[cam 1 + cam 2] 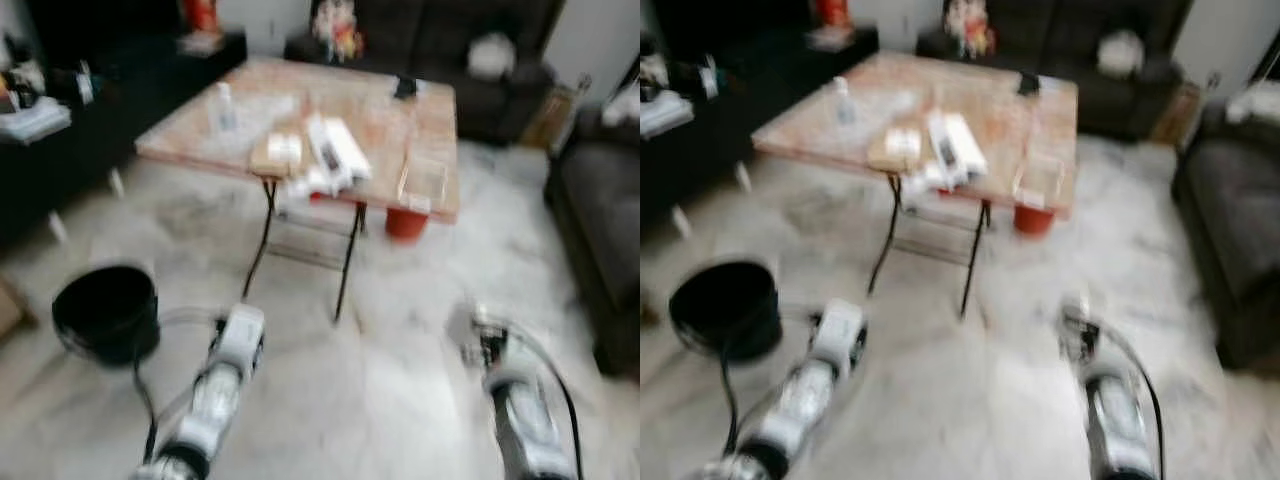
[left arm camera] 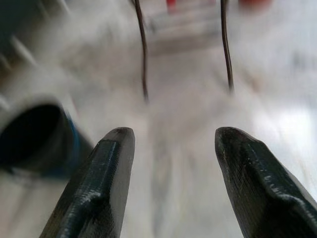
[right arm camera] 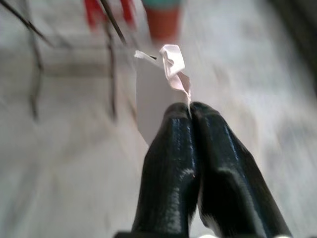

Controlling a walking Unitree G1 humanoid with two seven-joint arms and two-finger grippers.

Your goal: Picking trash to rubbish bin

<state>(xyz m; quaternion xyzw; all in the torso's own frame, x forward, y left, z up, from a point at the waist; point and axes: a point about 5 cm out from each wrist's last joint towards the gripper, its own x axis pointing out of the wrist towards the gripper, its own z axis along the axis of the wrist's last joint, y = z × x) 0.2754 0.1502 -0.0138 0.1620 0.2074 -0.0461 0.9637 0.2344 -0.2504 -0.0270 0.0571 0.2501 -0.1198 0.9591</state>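
A crumpled white scrap of paper (image 3: 159, 82) sticks out past the tips of my right gripper (image 3: 190, 111), which is shut on it. That arm (image 1: 520, 405) reaches low over the pale floor, right of the folding table, with the scrap (image 1: 463, 325) a pale blur at its end. The black rubbish bin (image 1: 105, 310) stands on the floor to the left, just beside my left arm (image 1: 225, 370). In the left wrist view my left gripper (image 2: 173, 144) is open with nothing between its fingers, and the bin (image 2: 34, 134) lies close by. All views are blurred.
A pinkish folding table (image 1: 400, 130) on thin black legs stands ahead, holding boxes, a bottle and a clear tray. A red pot (image 1: 405, 222) sits beneath it. A dark sofa (image 1: 600, 220) lines the right side, and a dark cabinet (image 1: 60, 170) the left.
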